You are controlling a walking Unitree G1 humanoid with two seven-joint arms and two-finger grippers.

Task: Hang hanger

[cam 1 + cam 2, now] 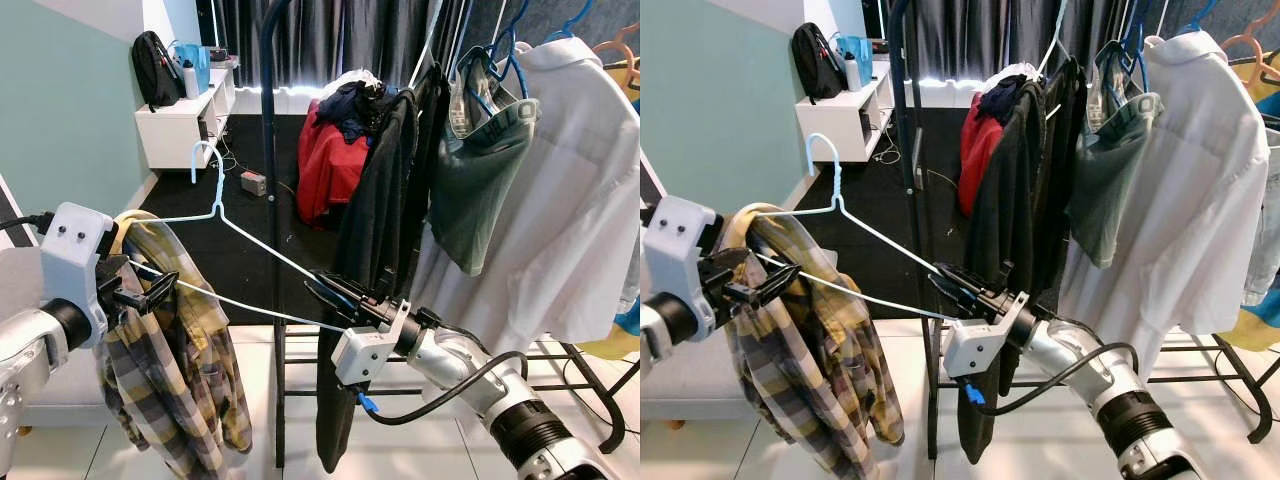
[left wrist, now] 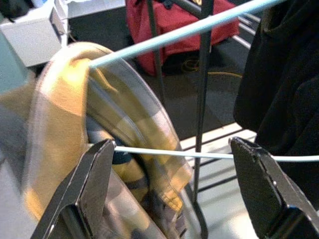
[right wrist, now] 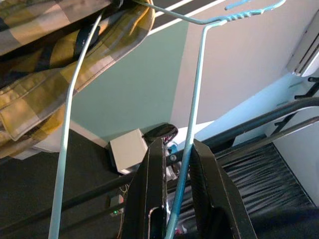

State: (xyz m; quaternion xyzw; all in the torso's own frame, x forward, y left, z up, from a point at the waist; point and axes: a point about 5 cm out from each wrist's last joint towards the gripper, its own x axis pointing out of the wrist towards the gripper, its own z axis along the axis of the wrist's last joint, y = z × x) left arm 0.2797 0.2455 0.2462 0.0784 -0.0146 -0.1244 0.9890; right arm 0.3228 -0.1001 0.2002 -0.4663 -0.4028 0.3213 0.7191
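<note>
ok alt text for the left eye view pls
One robot hand holds a light blue wire hanger carrying a yellow plaid shirt: the right hand grips one end, the left hand is open near the other. Behind stands a clothes rack with hung garments.

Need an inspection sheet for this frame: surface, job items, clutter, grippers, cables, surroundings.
Surface: white tiled floor nearby, dark carpet beyond.
Job's things: pale blue wire hanger carrying a yellow plaid shirt, hook up, not yet on the black clothes rack.
Clutter: red garment pile; small box on the carpet.
Grippers: left gripper open around the hanger's bottom wire; right gripper shut on the hanger's sloping wire.
Cables: black cable looping off the right arm.
Surroundings: white shirt and dark clothes hanging on the rack; white shelf with a black backpack; dark curtains.
</note>
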